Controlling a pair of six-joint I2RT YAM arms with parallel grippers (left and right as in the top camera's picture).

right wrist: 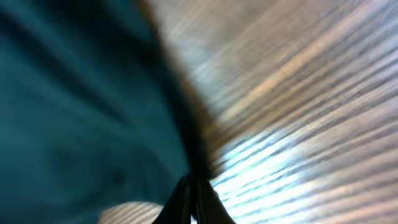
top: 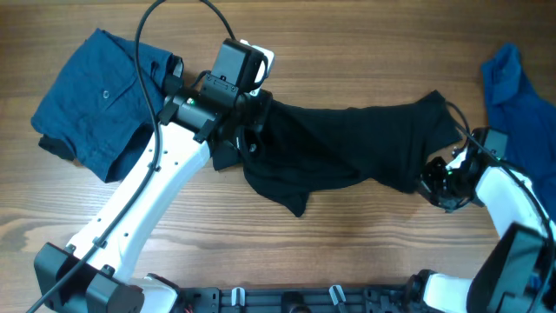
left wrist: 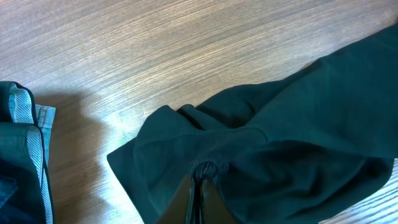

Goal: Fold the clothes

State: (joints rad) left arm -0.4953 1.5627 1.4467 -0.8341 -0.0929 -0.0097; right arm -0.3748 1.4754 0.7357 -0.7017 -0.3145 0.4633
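The black T-shirt [top: 347, 143] lies bunched and stretched across the middle of the table between my two grippers. My left gripper [top: 246, 135] is shut on a gathered fold at its left end; in the left wrist view the fingertips [left wrist: 200, 182] pinch that bunch of the T-shirt [left wrist: 298, 137]. My right gripper [top: 434, 181] is at the shirt's right end. In the blurred right wrist view it [right wrist: 194, 185] is shut on the fabric's edge [right wrist: 74, 93].
A darker blue buttoned garment [top: 100, 96] lies folded at the back left, close to my left arm; its hem [left wrist: 25, 143] shows in the left wrist view. A plain blue shirt [top: 521, 96] lies at the right edge. Bare wood [top: 347, 235] lies in front of the T-shirt.
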